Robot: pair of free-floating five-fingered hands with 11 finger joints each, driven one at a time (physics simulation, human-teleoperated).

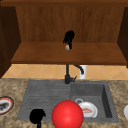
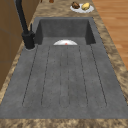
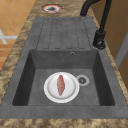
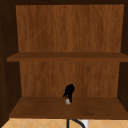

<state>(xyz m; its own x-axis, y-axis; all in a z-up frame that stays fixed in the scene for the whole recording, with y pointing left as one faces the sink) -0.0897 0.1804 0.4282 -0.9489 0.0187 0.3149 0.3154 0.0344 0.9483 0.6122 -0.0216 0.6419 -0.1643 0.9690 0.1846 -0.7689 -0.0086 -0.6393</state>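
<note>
Two black hands were what we counted. We saw the right hand (image 1: 69, 38) up in the wall cabinet, just above its lowest shelf (image 1: 37, 53), fingers pointing down and pinched round one small pale object (image 1: 67, 47) that sat at or just over the shelf board. The upper view showed the same: that hand (image 4: 69, 92) with the small object (image 4: 67, 101) at its fingertips, and two shelves in the cabinet, the upper shelf (image 4: 37, 57) bare. The left hand (image 1: 37, 116) hung low in front of the sink (image 1: 45, 92), over the near edge of its draining board; we could not tell how its fingers stood. One red ball (image 1: 67, 114) was just right of that hand, in front of the basin. One white plate (image 3: 61, 87) bearing one reddish piece of food (image 3: 60, 84) lay in the basin, beside the drain. One black tap (image 1: 68, 72) stood behind the sink. On the worktop (image 1: 10, 86), we counted one dark-rimmed plate (image 1: 5, 105) left of the sink.
</note>
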